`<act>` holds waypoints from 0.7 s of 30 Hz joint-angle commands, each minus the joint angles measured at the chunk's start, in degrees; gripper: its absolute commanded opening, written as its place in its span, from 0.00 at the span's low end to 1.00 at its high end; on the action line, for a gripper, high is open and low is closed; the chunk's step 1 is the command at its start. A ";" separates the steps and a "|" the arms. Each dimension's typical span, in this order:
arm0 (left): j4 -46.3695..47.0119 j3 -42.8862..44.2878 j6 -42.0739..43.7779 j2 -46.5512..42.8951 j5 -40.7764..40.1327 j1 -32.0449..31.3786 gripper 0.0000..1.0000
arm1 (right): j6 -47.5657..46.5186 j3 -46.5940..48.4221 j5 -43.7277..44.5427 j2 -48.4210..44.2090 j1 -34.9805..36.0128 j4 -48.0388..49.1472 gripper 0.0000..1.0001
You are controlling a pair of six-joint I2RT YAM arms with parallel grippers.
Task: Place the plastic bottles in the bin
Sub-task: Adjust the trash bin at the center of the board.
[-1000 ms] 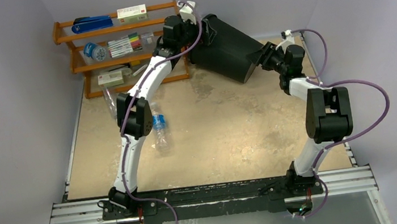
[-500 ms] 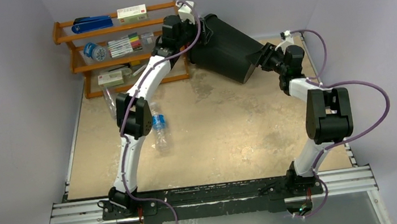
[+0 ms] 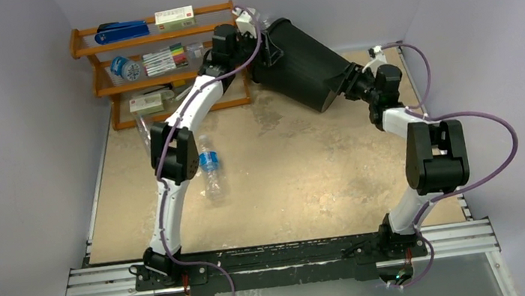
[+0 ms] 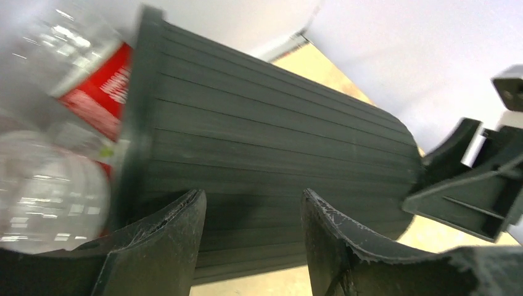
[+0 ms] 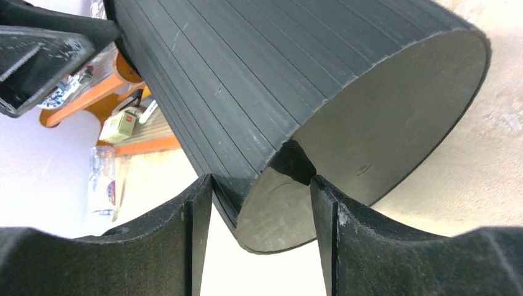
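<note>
**Left jaws narrowing at the bin's mouth while the right holds its base**

Over the last second the left gripper (image 4: 253,196) has drawn its jaws in from wide to a moderate gap, and its wrist has crept slightly toward the near side of the table; the bin (image 3: 302,64) has shifted a little with it. In the left wrist view we see ribbed wall through the gap, but we cannot tell whether the fingers pinch any part of it. The right gripper (image 5: 262,180) has not changed; its fingers straddle the edge of the bin's base, one on the outer wall and one on the underside, clamped there.

The bin lies steeply tilted at the far side of the table (image 3: 309,180), mouth toward the shelf rack (image 3: 155,40), base toward the right arm; whether it touches the table we cannot tell. Red-labelled bottles (image 4: 92,92) show at its mouth, so some are already inside. A blue-labelled bottle (image 3: 209,168) lies on the table beside the left arm, well apart from the bin; a clear bottle (image 3: 145,136) lies near the rack's foot.

We judge that the left arm is taking a second hold so the bin can be moved by both arms; with bottles left outside, the task is unfinished; a weak grip could spill what is inside.
</note>
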 commanded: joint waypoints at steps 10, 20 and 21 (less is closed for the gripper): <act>-2.67 -4.28 -1.98 -8.22 3.32 -4.37 0.61 | -4.41 -7.73 2.65 2.82 -0.36 -13.29 0.57; -1.94 -0.75 -2.31 -7.88 -3.74 -0.65 0.78 | -4.42 -7.98 1.54 1.64 -0.36 -14.27 0.57; -0.66 -1.71 -2.94 -8.25 -3.71 0.08 0.78 | -4.69 -7.97 1.91 1.18 -0.41 -14.42 0.58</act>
